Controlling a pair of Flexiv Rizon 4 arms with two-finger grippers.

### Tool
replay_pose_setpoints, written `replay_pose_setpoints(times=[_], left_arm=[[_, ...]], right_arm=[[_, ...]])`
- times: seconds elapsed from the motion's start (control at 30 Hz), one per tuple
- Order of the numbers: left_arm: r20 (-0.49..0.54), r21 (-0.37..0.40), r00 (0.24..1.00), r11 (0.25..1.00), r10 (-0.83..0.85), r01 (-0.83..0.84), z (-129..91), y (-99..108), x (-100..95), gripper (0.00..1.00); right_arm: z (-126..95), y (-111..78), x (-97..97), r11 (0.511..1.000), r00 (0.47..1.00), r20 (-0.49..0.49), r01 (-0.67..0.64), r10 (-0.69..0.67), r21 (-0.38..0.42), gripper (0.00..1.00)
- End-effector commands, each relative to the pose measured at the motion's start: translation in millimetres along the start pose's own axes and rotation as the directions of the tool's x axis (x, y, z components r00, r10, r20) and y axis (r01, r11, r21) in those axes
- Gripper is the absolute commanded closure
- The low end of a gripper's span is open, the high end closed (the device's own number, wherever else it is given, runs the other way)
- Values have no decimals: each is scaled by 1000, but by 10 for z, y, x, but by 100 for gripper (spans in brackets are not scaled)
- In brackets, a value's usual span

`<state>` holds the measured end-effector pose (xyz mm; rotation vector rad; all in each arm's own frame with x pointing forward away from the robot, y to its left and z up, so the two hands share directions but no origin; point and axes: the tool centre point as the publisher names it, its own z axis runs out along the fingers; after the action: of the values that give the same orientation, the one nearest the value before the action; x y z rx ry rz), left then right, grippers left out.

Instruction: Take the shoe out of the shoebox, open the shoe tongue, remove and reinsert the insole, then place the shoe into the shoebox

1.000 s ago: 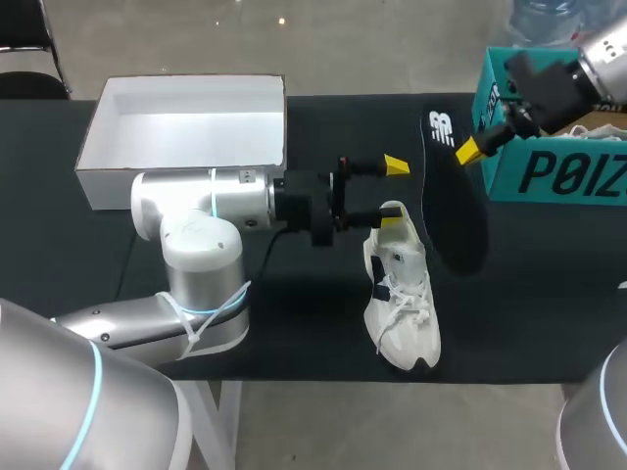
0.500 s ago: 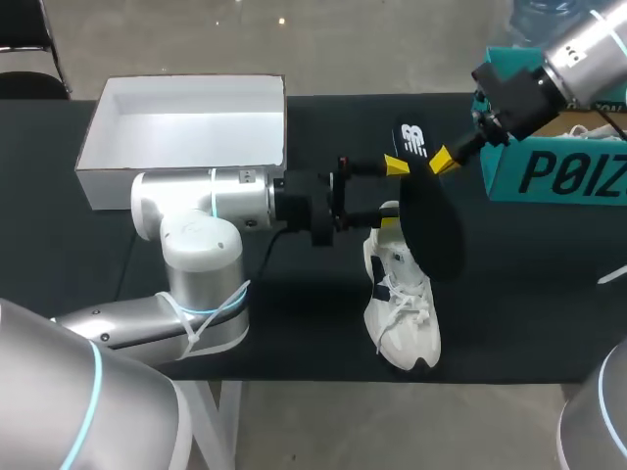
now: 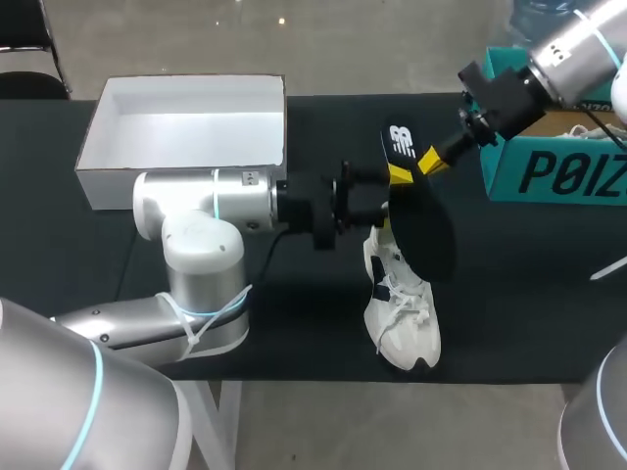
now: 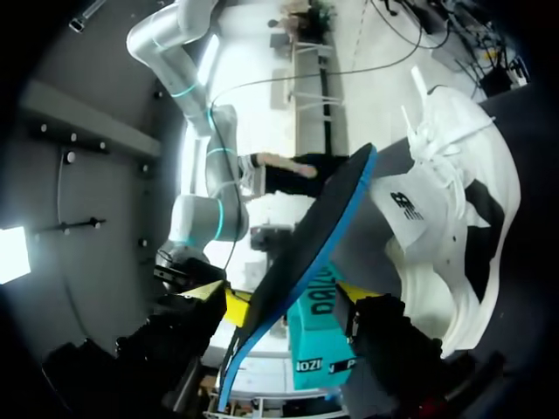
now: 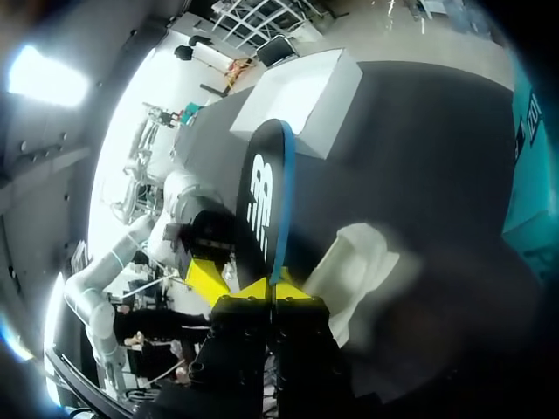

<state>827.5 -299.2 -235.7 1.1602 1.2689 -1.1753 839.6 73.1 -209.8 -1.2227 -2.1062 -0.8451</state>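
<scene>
The insole is clamped near its logo end by the right hand and is held above the heel opening of the shoe. The shoe lies on the desk. The insole's long axis runs roughly along the shoe's, with its free end lowest. The left hand is held at the shoe's heel, fingers apart either side of the insole, and is the nearer to the shoe.

Head view: even, soft overhead light. Black counter swallows it; white shoe and white box stand bright against it. Faint sheen along silver left arm, soft shadow beneath it. Left wrist view: hard backlight from room, insole near silhouette, left fingers in shade. Right wrist view: blown-out glare at one side, shoe smeared, out of focus.
</scene>
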Motion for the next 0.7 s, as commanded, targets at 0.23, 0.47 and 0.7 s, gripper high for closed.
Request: replay_pose_setpoints(times=[0.23, 0.47, 0.7], left_arm=[[7, -5, 1000, 1000, 27, -27, 44, -25, 5, 100], [7, -7, 1000, 1000, 22, -22, 62, -43, 14, 100], [6, -14, 1000, 1000, 26, -26, 66, -45, 15, 100]], right_arm=[[-65, -31, 58, 1000, 1000, 6, 0, 0, -14, 100], [-65, -28, 95, 1000, 1000, 5, 13, -13, -15, 100], [-36, -77, 87, 1000, 1000, 2, -1, 1, -24, 55]])
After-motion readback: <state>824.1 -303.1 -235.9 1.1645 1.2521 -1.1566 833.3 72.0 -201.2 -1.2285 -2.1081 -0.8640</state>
